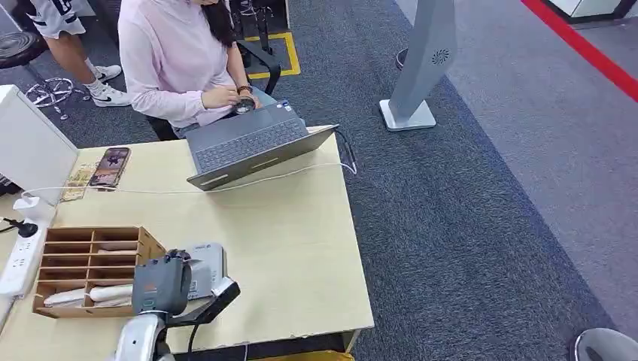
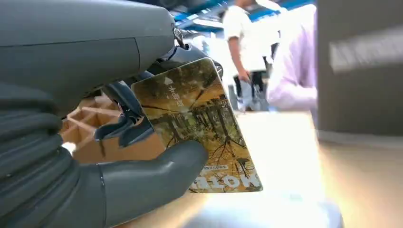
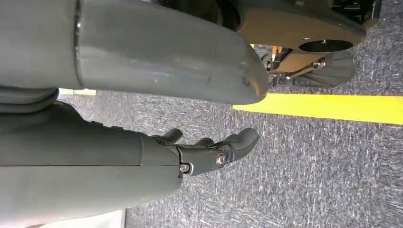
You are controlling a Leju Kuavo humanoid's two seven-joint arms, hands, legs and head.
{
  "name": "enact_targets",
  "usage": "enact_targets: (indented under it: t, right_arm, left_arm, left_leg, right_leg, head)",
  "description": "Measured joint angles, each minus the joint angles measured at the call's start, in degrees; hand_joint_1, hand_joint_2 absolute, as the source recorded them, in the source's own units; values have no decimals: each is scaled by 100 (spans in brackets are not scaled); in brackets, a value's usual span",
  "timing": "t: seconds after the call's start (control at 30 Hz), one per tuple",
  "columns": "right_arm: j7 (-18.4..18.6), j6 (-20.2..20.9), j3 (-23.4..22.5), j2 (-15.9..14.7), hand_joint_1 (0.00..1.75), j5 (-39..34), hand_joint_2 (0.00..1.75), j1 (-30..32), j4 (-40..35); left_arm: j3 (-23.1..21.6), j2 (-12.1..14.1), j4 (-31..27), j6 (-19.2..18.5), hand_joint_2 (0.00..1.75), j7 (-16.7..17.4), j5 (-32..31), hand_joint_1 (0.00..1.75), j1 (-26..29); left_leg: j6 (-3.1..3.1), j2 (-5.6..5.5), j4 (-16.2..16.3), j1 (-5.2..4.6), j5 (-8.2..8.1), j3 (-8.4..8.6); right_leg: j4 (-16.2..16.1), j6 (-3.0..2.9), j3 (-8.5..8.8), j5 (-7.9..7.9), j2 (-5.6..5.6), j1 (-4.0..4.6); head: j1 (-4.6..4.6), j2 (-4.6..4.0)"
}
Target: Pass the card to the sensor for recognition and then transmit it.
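Observation:
My left hand [image 2: 119,156] pinches a card [image 2: 204,128] printed with yellow-brown trees between its thumb and dark fingers. In the head view that left hand [image 1: 160,284] hovers at the table's near left, right over a grey-white sensor box [image 1: 211,259] and beside a wooden sorter [image 1: 86,263]. The hand's own bulk hides the card there. My right hand [image 3: 209,152] hangs beside my body over grey carpet, its fingers apart and holding nothing.
A person [image 1: 177,60] sits at the far edge of the table [image 1: 301,256] with an open laptop [image 1: 252,143]. A phone [image 1: 110,166], a white cable and a power strip [image 1: 19,256] lie at the left. A grey floor stand [image 1: 421,68] rises on the carpet.

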Motion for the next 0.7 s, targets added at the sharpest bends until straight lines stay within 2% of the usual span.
enact_targets:
  t: [0.1,0.3,0.4,0.57,0.7]
  right_arm:
    - [-7,2,4,0,0,70,0,1,0]
    - [-9,96,26,-2,0,214,0,-1,0]
    - [0,116,74,-2,0,304,0,-4,0]
    - [31,192,164,-2,0,415,0,-9,0]
    - [48,199,216,-2,0,470,0,-26,0]
  left_arm:
    - [166,44,-203,508,175,-276,146,175,-175]
    - [586,349,-418,552,175,-582,393,175,-967]
    - [746,523,-385,521,175,-624,383,175,-1475]
    - [940,793,143,360,175,-560,226,175,-2461]
    - [988,988,1074,357,175,-444,81,175,-3244]
  left_leg:
    - [0,-2,0,0,1,-1]
    - [-9,-3,0,3,11,0]
    - [-8,-4,0,5,13,-1]
    - [-10,-3,0,6,19,-2]
    - [-9,-2,0,6,23,-1]
  right_leg:
    - [1,0,0,0,-4,0]
    - [3,-7,0,7,-5,1]
    - [5,-11,-1,10,-6,3]
    - [6,-14,-1,16,-5,11]
    - [8,-14,-2,18,-4,11]
  head:
    - [2,0]
    - [2,0]
    - [2,0]
    - [0,0]
    - [-2,0]
